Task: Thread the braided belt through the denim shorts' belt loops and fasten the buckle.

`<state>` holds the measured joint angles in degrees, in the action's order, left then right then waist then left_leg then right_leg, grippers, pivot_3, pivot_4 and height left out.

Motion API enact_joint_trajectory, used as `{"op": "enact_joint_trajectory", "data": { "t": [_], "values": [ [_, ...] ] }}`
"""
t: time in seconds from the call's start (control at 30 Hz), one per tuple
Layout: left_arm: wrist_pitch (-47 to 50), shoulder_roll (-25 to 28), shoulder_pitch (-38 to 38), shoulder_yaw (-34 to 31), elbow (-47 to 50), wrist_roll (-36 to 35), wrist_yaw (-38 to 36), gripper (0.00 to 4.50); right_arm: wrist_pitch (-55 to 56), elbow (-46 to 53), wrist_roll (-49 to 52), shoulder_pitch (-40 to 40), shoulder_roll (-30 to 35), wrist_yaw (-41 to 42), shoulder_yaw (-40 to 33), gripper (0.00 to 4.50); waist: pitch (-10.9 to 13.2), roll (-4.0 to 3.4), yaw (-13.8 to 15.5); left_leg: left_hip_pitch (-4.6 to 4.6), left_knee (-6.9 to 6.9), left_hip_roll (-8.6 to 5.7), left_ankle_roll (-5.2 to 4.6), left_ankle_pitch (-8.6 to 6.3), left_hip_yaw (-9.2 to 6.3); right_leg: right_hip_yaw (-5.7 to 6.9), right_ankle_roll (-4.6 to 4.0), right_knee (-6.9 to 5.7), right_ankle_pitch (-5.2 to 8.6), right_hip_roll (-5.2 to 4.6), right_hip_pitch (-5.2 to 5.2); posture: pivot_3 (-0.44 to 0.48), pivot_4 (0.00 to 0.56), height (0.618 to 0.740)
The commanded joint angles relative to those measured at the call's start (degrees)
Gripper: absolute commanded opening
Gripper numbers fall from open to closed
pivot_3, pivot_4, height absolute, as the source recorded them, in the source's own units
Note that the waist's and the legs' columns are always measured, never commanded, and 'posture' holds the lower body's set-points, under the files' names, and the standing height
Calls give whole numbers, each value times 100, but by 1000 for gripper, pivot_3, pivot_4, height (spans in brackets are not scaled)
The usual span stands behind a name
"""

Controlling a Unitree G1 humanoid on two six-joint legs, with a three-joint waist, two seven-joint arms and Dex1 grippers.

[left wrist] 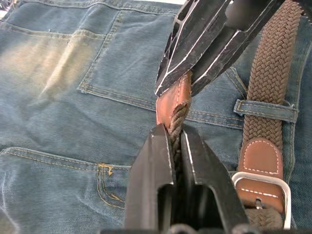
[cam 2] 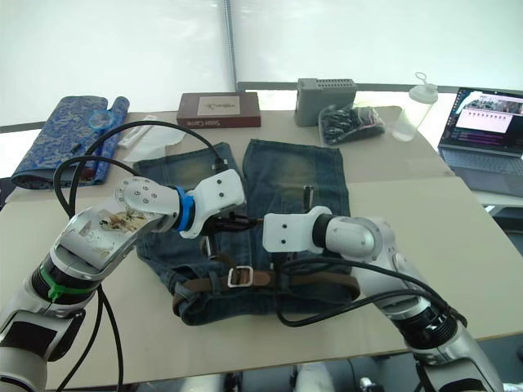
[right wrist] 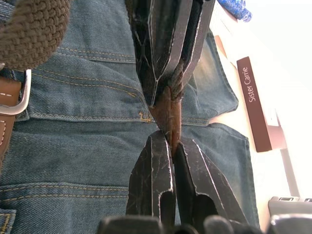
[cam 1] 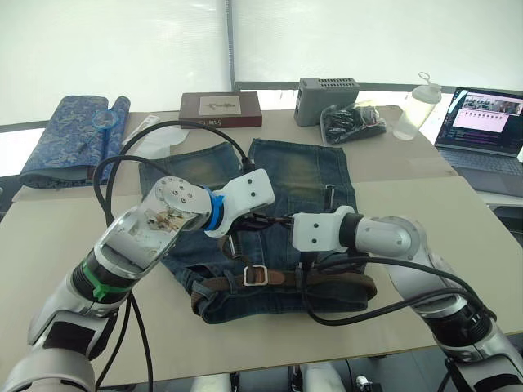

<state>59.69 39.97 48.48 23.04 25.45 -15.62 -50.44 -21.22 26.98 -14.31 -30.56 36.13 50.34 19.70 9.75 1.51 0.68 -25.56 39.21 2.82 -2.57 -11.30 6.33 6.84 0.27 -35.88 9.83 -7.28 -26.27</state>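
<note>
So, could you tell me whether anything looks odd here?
Yes: the dark-brown braided belt's leather-tipped end is pinched by both the left end effector and right end effector, not fed through the silver metal buckle.

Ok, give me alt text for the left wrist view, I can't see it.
Both tools pinch the braided belt end: the left tool on the weave, the right tool on its leather tip, above the denim shorts. Beside them the belt runs under a belt loop to the buckle.
</note>
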Motion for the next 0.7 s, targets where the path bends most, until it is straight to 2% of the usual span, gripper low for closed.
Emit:
{"op": "enact_joint_trajectory", "data": {
  "t": [0.03,0.13,0.3,0.33,0.43,0.47,0.7],
  "values": [
    [-194,-17,-117,-192,37,36,129,0,-527,469,441,129,-191,48,-309,856,0,0,1,0,0,0,0,0,0,0,4,-1,-2,0,0,0,150,709],
    [-336,-144,-441,-496,-119,55,438,0,-1737,856,1287,451,-632,-37,-1039,1788,0,0,4,0,1,2,0,1,-3,0,14,-3,-8,3,0,0,150,709],
    [-336,-539,-884,-1231,-57,-222,841,0,-2526,1158,2130,931,-534,175,-1221,1788,0,1,27,-1,4,-1,-2,1,-5,-1,14,-2,-9,1,5,0,150,709],
    [-373,-573,-989,-1375,-36,-259,883,0,-2600,1131,2280,1009,-609,148,-1194,1178,0,2,20,1,4,0,-1,1,-6,-1,8,1,-5,0,8,0,150,709],
    [-384,-642,-1194,-1736,84,-407,984,0,-2594,993,2485,1094,-738,44,-982,183,0,1,-10,3,5,2,1,0,-9,1,1,-3,-1,-1,7,0,150,709],
    [-372,-647,-1270,-1873,159,-484,1009,0,-2549,878,2520,1091,-786,21,-875,49,0,1,-21,2,5,2,1,0,-9,0,1,-5,-1,-1,4,0,150,709],
    [-338,-405,-1867,-2435,581,-820,1002,0,-2103,46,2742,939,-1065,175,-236,49,0,1,-7,3,3,2,1,0,-8,1,10,-2,-7,1,4,0,150,709]
  ]
}}
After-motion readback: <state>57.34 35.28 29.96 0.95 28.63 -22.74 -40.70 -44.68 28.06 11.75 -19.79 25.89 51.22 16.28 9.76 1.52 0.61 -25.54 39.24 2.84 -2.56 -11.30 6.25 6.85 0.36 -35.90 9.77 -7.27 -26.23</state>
